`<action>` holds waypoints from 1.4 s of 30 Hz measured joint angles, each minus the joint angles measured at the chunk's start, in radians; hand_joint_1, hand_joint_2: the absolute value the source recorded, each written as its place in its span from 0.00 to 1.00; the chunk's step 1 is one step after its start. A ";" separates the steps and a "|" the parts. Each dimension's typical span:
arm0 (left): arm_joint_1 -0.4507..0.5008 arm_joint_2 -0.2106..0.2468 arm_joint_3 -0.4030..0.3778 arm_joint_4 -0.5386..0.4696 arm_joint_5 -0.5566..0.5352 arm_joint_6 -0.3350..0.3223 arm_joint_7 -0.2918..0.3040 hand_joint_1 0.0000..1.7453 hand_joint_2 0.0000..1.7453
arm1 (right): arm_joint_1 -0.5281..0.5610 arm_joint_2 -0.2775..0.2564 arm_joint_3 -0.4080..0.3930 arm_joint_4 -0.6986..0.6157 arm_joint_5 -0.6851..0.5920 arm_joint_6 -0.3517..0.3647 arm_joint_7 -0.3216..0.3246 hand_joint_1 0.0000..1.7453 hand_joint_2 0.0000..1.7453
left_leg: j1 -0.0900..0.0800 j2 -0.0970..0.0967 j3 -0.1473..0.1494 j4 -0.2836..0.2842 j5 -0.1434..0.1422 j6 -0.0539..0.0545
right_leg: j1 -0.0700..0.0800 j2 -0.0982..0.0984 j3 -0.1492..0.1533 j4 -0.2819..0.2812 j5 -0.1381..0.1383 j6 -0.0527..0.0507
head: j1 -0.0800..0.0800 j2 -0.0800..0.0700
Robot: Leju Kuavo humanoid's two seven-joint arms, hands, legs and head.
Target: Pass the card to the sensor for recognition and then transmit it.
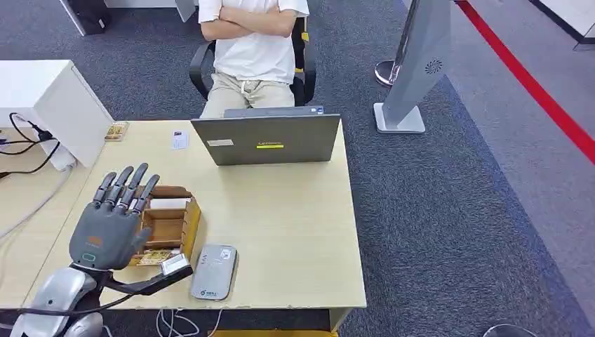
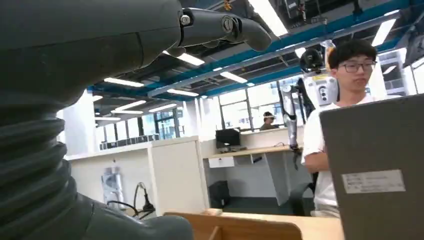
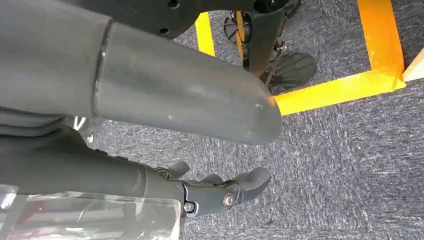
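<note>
Currently one sensor, one laptop, one cardboard box.

Bright, even overhead light; soft shadows, wrist views blurred up close.

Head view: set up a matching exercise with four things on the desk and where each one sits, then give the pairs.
Things:
1. laptop
2. card reader
3. cardboard box
4. left hand

Places:
A. near edge of the desk, right of the box
B. far edge, in front of the seated person
C. raised over the box's left side
D. left half of the desk, beneath the hand

Pairs: 1-B, 2-A, 3-D, 4-C
</note>
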 joint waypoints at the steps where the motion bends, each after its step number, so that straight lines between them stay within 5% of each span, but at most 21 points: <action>1: 0.000 -0.004 -0.010 0.000 0.000 -0.003 -0.003 0.00 1.00 | 0.000 0.000 -0.001 0.000 0.000 0.000 0.000 0.00 0.00 | 0.000 0.000 0.000 0.000 0.000 0.000 | 0.000 0.000 0.000 0.000 0.000 0.000 | 0.000 0.000; 16: 0.001 -0.027 -0.126 0.000 0.038 -0.034 -0.028 0.00 1.00 | 0.000 0.000 -0.024 0.000 0.004 0.000 0.000 0.00 0.00 | 0.000 0.000 0.000 0.000 0.000 0.000 | 0.000 0.000 0.000 0.000 0.000 0.000 | 0.000 0.000; 42: 0.145 -0.057 -0.150 0.084 0.080 -0.055 -0.021 0.00 1.00 | 0.000 0.000 -0.049 -0.002 0.028 0.004 0.003 0.00 0.00 | 0.000 0.000 0.000 0.000 0.000 0.000 | 0.000 0.000 0.000 0.000 0.000 0.000 | 0.000 0.000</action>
